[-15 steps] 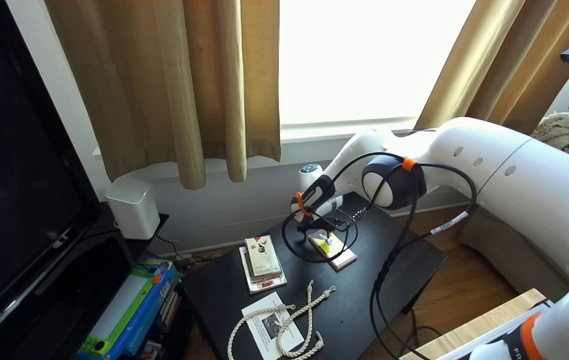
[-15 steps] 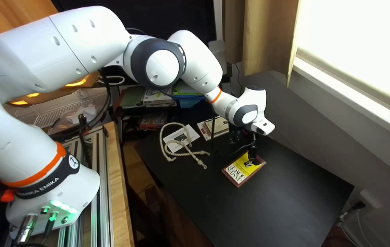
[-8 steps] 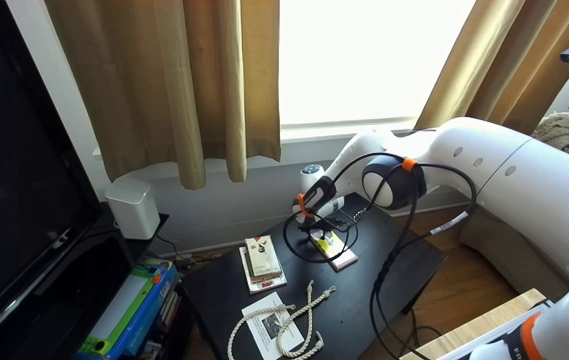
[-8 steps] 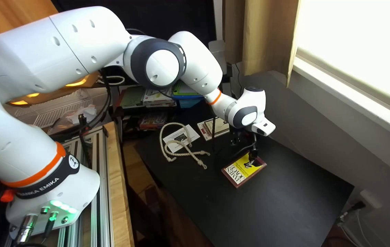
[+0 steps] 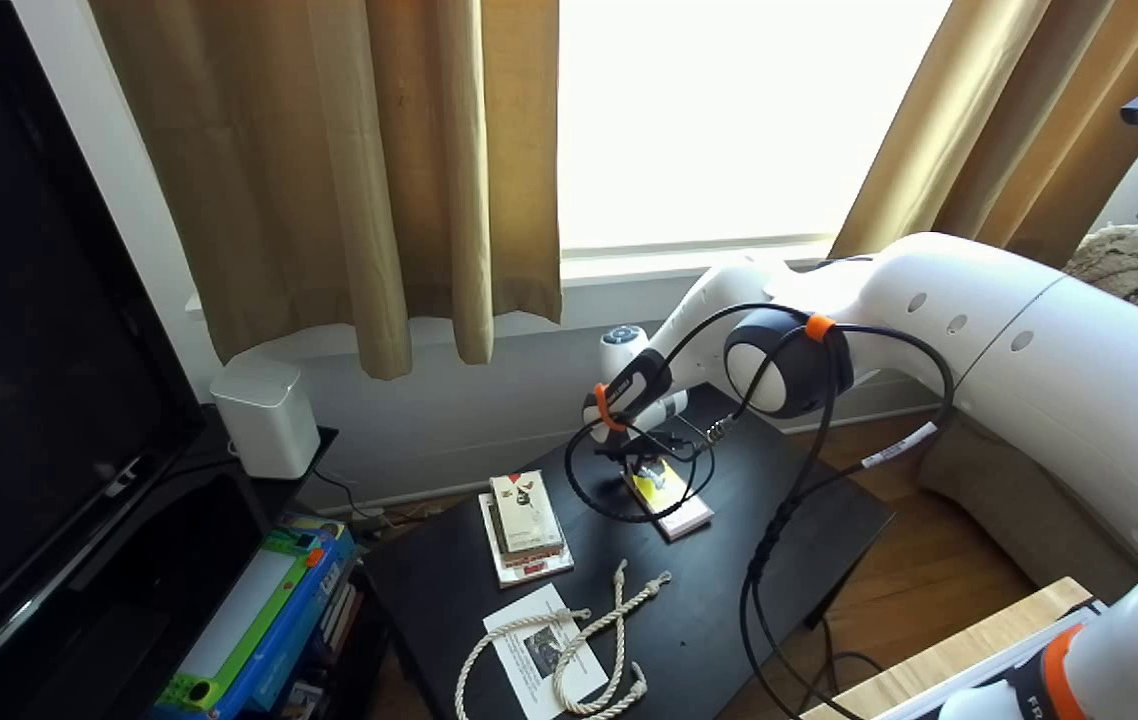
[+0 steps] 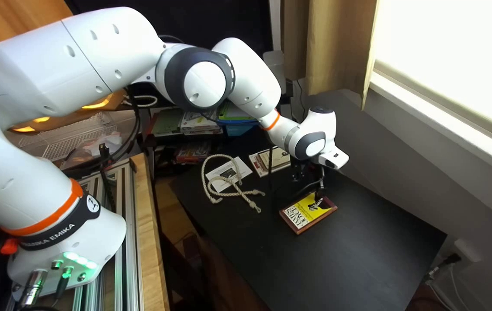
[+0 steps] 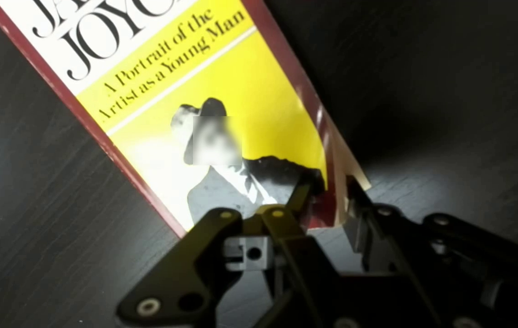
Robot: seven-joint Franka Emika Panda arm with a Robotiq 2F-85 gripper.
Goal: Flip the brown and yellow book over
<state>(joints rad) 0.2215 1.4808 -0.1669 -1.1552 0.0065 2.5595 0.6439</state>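
The brown and yellow book (image 7: 263, 100) fills much of the wrist view, its yellow-and-white cover with a reddish-brown border facing up. In both exterior views the book (image 6: 304, 214) lies on the black table under the hand. My gripper (image 7: 329, 196) is shut on one corner of it. One finger presses on the printed cover and the opposite finger bears on the cream page edges. The cover bends up along that edge, and some lower pages jut out beyond the finger. Seen in an exterior view, the gripper (image 5: 637, 462) is partly hidden by cables and the wrist.
A small stack with a pale book (image 5: 529, 515) on top stands on the same table. A white rope (image 5: 619, 625) loops over a printed sheet (image 5: 529, 670). Black cables (image 5: 579, 480) hang in loops around the wrist. A wall rises just behind the table.
The fingers have come together from wide apart onto the book's corner. The book has shifted and turned very slightly. The arm has hardly moved.
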